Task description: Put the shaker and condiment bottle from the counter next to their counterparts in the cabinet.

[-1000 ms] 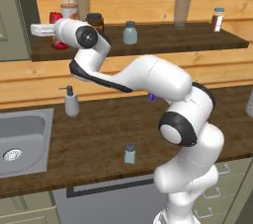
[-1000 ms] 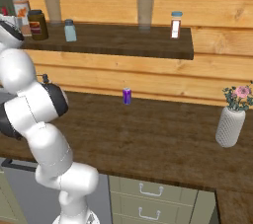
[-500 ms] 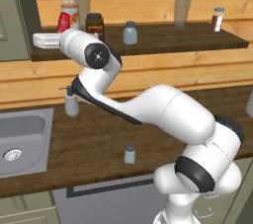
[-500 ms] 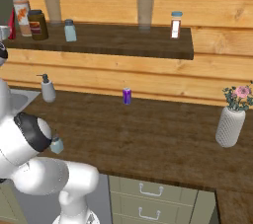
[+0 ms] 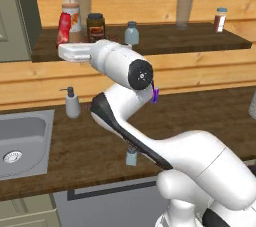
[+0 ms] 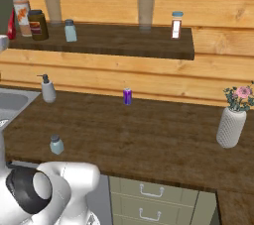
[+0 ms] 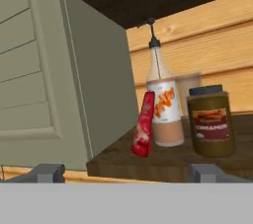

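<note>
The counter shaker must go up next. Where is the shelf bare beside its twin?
Bare board runs from the shelf shaker to the clear glass on its right. Crowded left end: dark jar, tall clear bottle, red condiment bottle.

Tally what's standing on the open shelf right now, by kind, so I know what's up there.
Tall clear bottle: 1
Red condiment bottle, leaning on it: 1
Dark brown jar: 1
Blue-grey shaker: 1
Reddish-brown blue-capped shaker: 1
Clear glass: 2
Total: 7

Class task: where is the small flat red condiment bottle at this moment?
The condiment bottle stands tilted at the cabinet's left end, leaning against the tall clear bottle, with the dark brown jar just beyond.
</note>
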You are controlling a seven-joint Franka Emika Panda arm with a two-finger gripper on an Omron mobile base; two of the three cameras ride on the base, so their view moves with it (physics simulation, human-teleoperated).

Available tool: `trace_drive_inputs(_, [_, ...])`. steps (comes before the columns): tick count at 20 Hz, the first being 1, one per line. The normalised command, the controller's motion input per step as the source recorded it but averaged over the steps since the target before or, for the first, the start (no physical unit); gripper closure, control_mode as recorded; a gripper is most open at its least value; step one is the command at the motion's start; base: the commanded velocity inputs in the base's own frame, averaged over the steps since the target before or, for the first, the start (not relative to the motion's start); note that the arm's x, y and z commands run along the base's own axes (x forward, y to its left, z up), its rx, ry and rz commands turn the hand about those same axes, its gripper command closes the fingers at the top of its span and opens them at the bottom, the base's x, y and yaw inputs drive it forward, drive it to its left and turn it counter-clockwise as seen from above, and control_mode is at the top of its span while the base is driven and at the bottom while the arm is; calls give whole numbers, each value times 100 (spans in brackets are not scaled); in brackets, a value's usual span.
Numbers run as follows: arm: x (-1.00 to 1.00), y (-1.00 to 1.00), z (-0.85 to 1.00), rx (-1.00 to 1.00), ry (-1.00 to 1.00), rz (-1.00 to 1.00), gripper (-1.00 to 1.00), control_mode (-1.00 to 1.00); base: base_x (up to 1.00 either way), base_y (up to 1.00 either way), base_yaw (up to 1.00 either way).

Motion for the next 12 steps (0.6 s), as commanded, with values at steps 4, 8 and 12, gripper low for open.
trace_drive_inputs(4, [-48,-73,-17,-19,17,0,-100,-100,0,0,0])
trace_drive_inputs(8, [-1,-52,-64,-46,59,1,-100,-100,0,0,0])
trace_drive_inputs(12, [-1,-69,-61,-46,61,0,-100,-100,0,0,0])
